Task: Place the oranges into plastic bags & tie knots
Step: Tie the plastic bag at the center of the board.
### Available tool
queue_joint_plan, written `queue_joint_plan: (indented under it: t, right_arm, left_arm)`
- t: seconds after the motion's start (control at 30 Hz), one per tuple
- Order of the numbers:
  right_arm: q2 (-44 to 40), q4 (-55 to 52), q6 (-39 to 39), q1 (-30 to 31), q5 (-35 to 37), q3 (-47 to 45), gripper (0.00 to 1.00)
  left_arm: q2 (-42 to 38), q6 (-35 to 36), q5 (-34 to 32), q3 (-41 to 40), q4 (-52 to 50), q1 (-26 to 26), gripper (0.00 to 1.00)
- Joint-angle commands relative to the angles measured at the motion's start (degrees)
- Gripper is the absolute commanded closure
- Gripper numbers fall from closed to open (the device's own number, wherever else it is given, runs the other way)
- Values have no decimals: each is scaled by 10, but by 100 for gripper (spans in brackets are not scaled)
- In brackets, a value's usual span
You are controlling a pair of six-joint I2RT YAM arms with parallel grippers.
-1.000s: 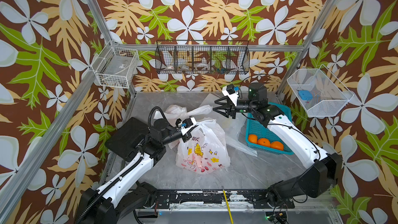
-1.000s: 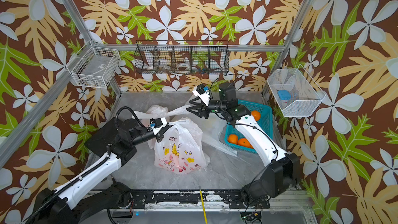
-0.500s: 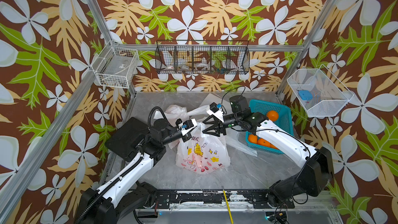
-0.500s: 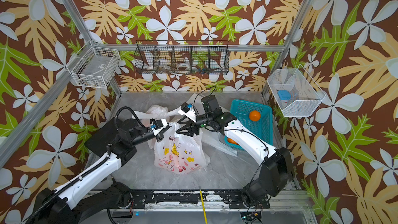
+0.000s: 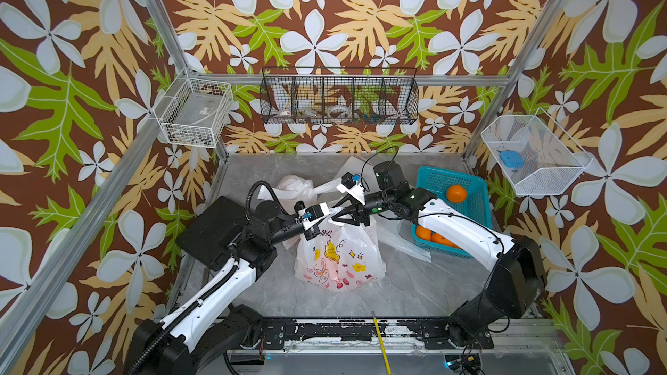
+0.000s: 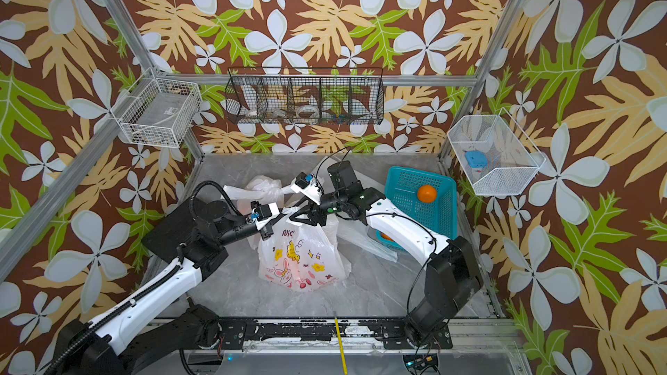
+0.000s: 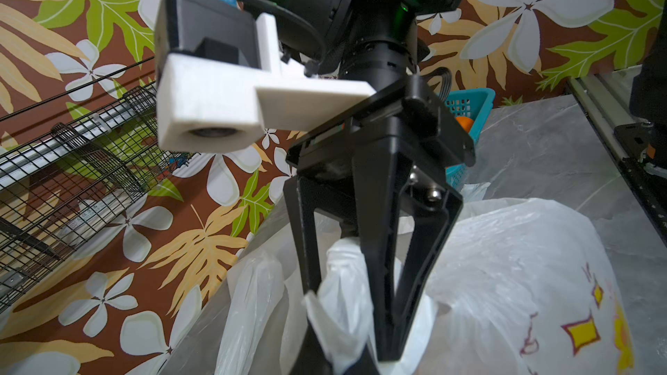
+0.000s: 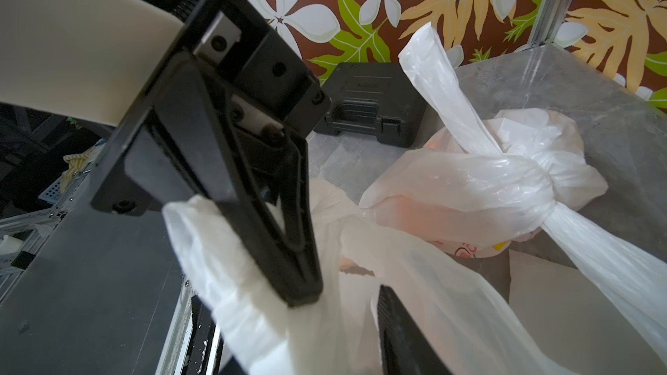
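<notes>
In both top views the two claws meet just above the printed bag (image 5: 339, 261) at mid-frame. Their black fingers overlap there, so neither grip can be read. The right wrist view settles one of them: the left gripper (image 8: 299, 283) is clamped on a bunched white handle (image 8: 223, 268) of that bag.

In the left wrist view the right gripper (image 7: 352, 322) straddles a twisted white strip at lower centre, with its jaws part-way apart. Whether they pinch the strip, or whether it is the same handle, cannot be told.

The printed bag's contents show only as a reddish glow through the plastic. Up and to the left of the claws lies a tied bag (image 5: 294, 185), largely hidden in the top views. Its knot (image 8: 537, 174) is plain in the right wrist view.

At right, one orange (image 5: 456, 193) sits exposed in the teal basket (image 5: 476, 207). More oranges (image 5: 431, 238) at the basket's lower end are partly hidden by the right arm (image 5: 454, 221) and cannot be counted. A flat bag (image 5: 397, 241) lies mostly hidden beneath that arm.
</notes>
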Motion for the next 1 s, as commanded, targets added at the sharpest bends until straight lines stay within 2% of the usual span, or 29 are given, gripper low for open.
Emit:
queue_joint_plan:
  t: [0.0,0.07,0.2,0.43,0.57,0.67,0.73,0.8,0.97]
  right_arm:
    - [7,-2,-8,2,21,2,63]
    - [12,-10,-12,4,27,4,68]
    - [11,-28,-23,9,56,12,86]
    - [-17,-40,-32,13,175,9,100]
    - [-29,-23,-32,20,232,6,100]
    - [-27,-27,-55,38,309,15,100]
    - [-21,-37,-63,37,314,28,100]
    - [-16,-55,-74,38,313,43,92]
    - [-19,-71,-89,38,345,55,87]
  left_arm:
    - [-4,-2,1,2,11,1,100]
    - [-6,-2,-2,4,9,1,100]
    - [-8,-11,-8,7,1,1,100]
    - [-19,-42,-16,9,-10,1,100]
    - [-26,-69,-10,10,-11,1,100]
    - [-31,-91,8,9,-8,1,100]
    - [-36,-103,14,5,-2,0,100]
    - [-40,-107,12,0,4,0,100]
    - [-37,-111,4,-1,6,0,100]
